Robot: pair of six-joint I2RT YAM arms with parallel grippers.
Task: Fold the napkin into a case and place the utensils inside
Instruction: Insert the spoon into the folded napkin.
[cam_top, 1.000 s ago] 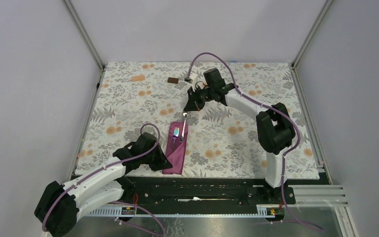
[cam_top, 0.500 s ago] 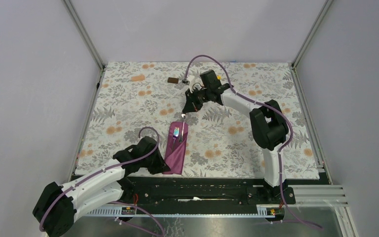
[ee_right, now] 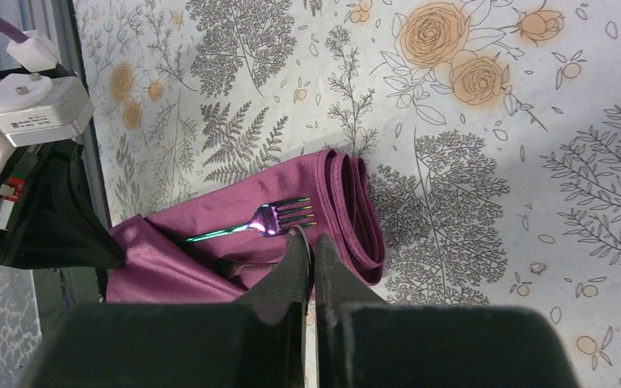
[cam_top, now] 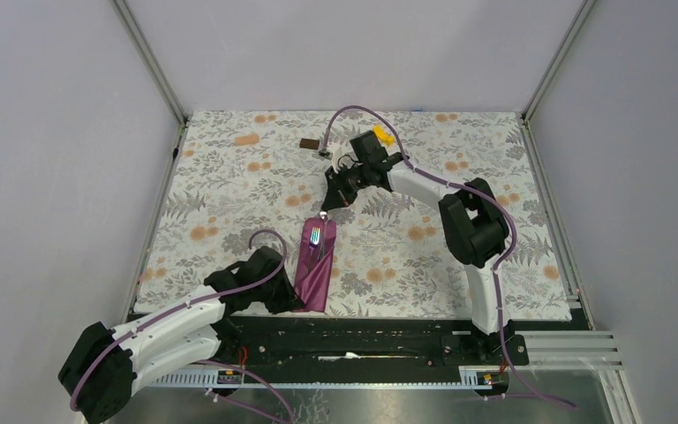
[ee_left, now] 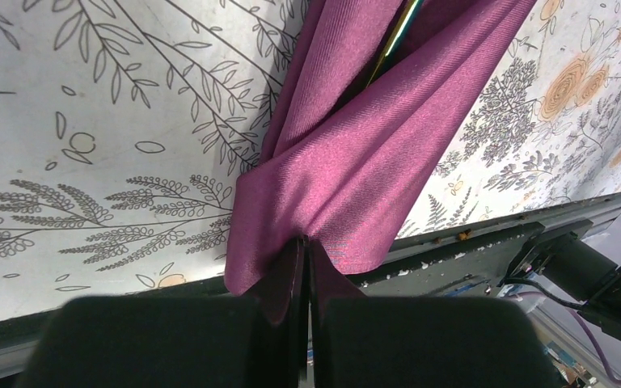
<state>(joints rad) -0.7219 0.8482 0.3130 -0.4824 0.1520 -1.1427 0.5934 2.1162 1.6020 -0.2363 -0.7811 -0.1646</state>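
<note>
Jaws of the left gripper (ee_left: 306, 242) are pinching the napkin (ee_left: 356, 162) at its lower edge, bunching the cloth at the bottom of the left wrist view. The right gripper (ee_right: 309, 238) is pressing its jaws together on the silver head of the spoon (cam_top: 322, 215), at the napkin's upper end. The fork (ee_right: 271, 218) is lying on the folded napkin, tines toward its rolled edge. In the overhead view the napkin is lying as a narrow strip, low and centre on the floral table covering (cam_top: 229, 194).

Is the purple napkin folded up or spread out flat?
Folded. The plum cloth napkin lies as a narrow strip, with doubled layers showing at its far end in the right wrist view.
</note>
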